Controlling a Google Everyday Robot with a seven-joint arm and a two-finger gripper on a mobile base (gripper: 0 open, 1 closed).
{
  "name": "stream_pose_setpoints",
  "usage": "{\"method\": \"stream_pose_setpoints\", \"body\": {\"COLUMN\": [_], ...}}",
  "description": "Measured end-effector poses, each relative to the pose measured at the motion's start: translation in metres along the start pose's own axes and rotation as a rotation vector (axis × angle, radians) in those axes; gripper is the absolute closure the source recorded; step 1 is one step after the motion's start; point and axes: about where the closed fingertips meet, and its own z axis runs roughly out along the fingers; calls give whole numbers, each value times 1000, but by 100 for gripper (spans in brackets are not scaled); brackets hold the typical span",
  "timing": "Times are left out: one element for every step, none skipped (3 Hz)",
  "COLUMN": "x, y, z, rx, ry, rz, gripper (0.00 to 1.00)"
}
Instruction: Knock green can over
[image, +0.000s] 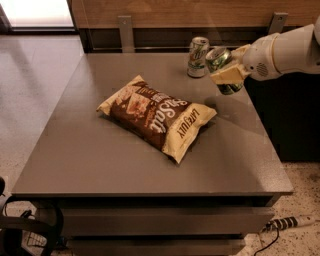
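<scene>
The green can (218, 57) is seen tilted, held at the front of the gripper (226, 76). It is clasped. It is being lifted, kept clear of the pale can (198, 56) just beyond.

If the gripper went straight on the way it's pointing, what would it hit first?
The gripper, reaching in from the right and pointing left, holds the tilted green can. Past it, probably the paler can; depth is unclear.
</scene>
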Motion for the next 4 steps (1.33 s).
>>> {"method": "stream_pose_setpoints", "body": {"x": [-9, -9, 8, 26], "y": [5, 11, 20, 26], "z": [-10, -8, 12, 29], "rx": [-45, -92, -148, -171], "ry": [86, 171, 287, 374], "rz": [-30, -38, -26, -25], "gripper": [100, 100, 100, 100]}}
